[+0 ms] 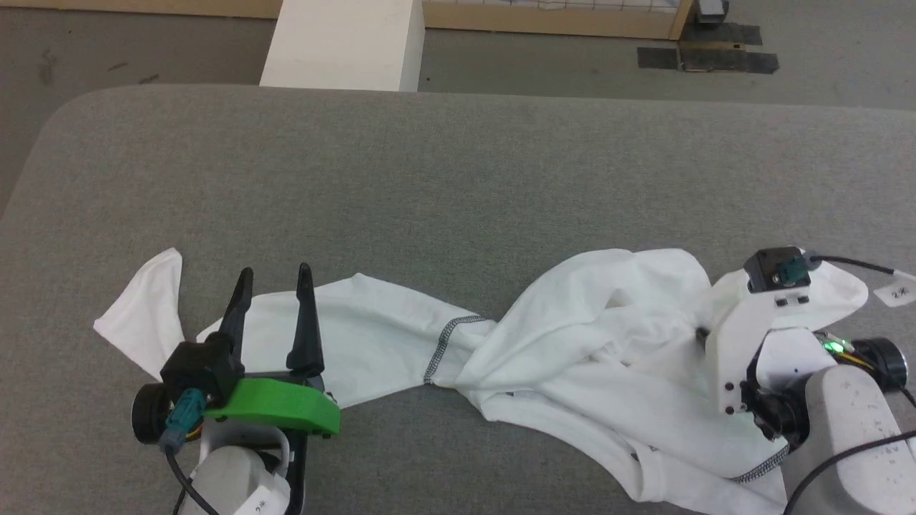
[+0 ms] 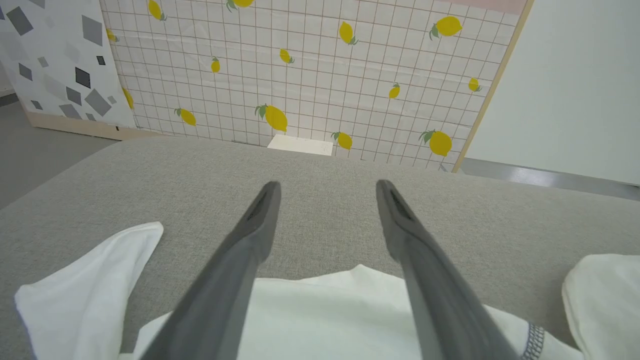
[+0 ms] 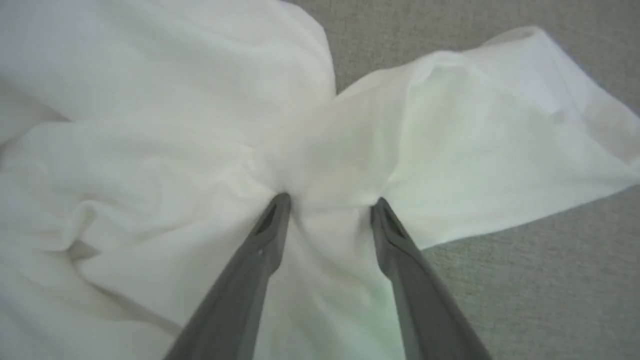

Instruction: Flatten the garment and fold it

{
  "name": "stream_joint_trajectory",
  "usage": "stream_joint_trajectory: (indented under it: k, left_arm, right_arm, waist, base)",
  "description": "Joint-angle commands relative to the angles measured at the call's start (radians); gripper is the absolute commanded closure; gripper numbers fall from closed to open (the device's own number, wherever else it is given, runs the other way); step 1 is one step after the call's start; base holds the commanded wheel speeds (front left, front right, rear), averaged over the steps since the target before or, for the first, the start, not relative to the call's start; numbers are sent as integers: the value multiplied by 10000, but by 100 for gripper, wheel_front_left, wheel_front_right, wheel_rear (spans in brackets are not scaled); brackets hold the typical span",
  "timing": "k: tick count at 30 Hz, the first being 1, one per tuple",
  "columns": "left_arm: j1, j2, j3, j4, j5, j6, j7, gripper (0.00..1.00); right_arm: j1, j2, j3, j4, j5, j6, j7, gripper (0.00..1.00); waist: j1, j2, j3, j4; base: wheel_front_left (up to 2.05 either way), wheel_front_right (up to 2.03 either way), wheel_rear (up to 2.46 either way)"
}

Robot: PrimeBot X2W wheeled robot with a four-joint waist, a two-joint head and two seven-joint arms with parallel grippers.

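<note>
The garment (image 1: 587,336), a white T-shirt with dark overlock stitching, lies crumpled and twisted across the near half of the grey table (image 1: 458,164). One pale flap reaches out at the left. My left gripper (image 1: 275,270) hovers open over that left part, its fingers pointing away from me with nothing between them; under them I see cloth (image 2: 300,320) and bare table past the left gripper (image 2: 327,185). My right gripper (image 3: 330,202) points down into the bunched right end of the garment (image 3: 150,125). Its jaws stand apart, tips pressed into the fabric, which puckers between them.
A white box (image 1: 343,43) stands on the floor behind the table's far edge. A lemon-print panel (image 2: 325,75) rises behind it. Black tape patches (image 1: 715,57) mark the floor at the far right. The far half of the table is bare grey cloth.
</note>
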Motion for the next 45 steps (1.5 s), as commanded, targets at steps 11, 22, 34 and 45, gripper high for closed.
stream_joint_trajectory:
  k: [11, 22, 34, 45]
  left_arm:
    - [-255, -18, -58, 46, 28, 30, -45, 0]
    - [-27, -18, 69, 77, 74, 69, -45, 0]
    - [276, -18, -12, 215, 56, 60, -45, 0]
    - [-789, -18, -978, 972, -630, -466, 747, 0]
  right_arm:
    - [-2546, 48, 901, 1320, 44, -15, -2234, 100]
    - [-2126, 179, -499, 1475, 364, -15, -4279, 0]
    - [1172, 237, -2251, -1593, 1271, -15, -7712, 0]
    - [2618, 239, -2049, -1821, 2155, -15, -7762, 0]
  waist:
    - [1, 0, 229, 539]
    - [1, 0, -346, 274]
    - [1, 0, -1116, -153]
    - [1, 0, -995, -929]
  base:
    - [0, 0, 0]
    - [0, 0, 0]
    - [0, 0, 0]
    - [0, 0, 0]
